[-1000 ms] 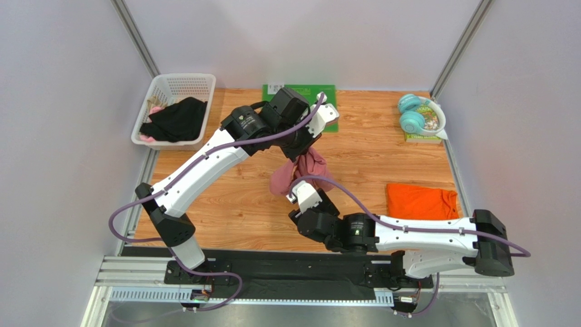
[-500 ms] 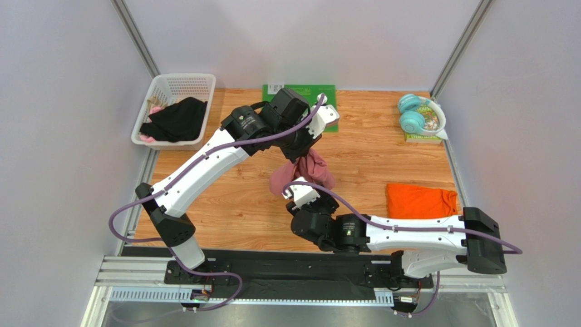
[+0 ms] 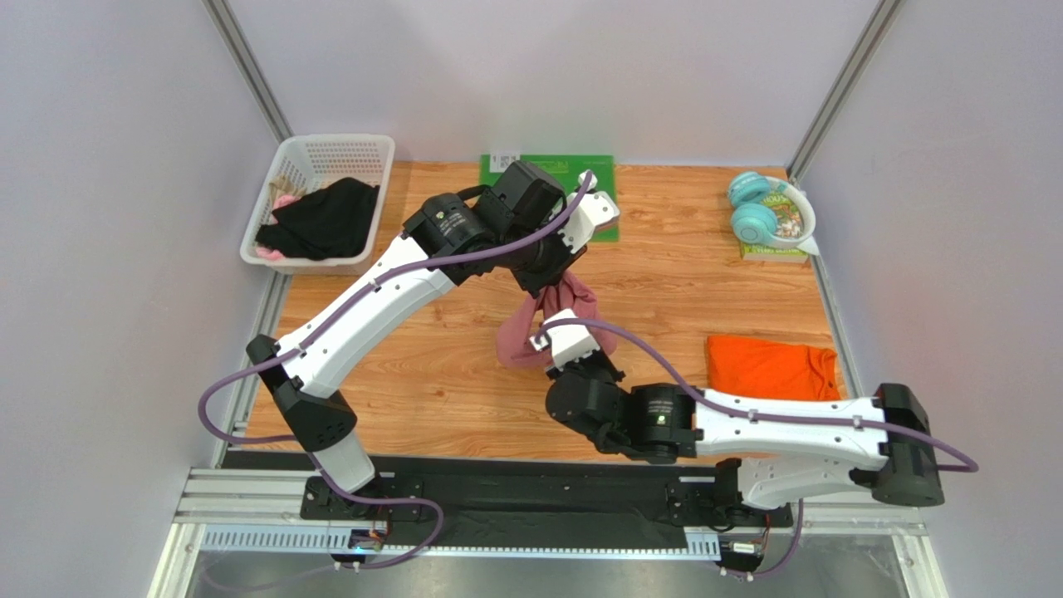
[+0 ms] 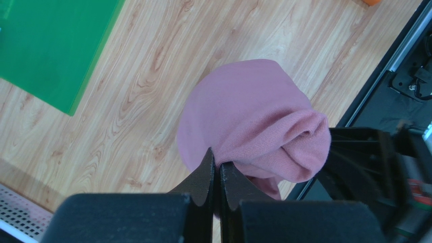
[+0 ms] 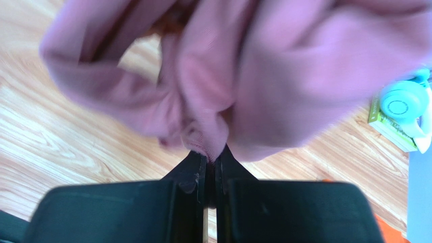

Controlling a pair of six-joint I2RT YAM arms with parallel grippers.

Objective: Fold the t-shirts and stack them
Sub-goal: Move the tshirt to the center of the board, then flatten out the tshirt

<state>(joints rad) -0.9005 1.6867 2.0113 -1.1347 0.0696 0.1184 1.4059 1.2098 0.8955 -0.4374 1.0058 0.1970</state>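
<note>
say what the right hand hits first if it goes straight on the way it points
The pink t-shirt: the right hand is shut on a fold of it, and bunched cloth fills the view ahead.

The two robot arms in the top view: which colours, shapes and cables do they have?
The left arm and the right arm look alike: white link shells, black cylindrical joints and black bases. A purple cable runs along each arm and loops free in places. In the wrist views the jaws are black, blocky at the root and tapering to thin wedge tips.
</note>
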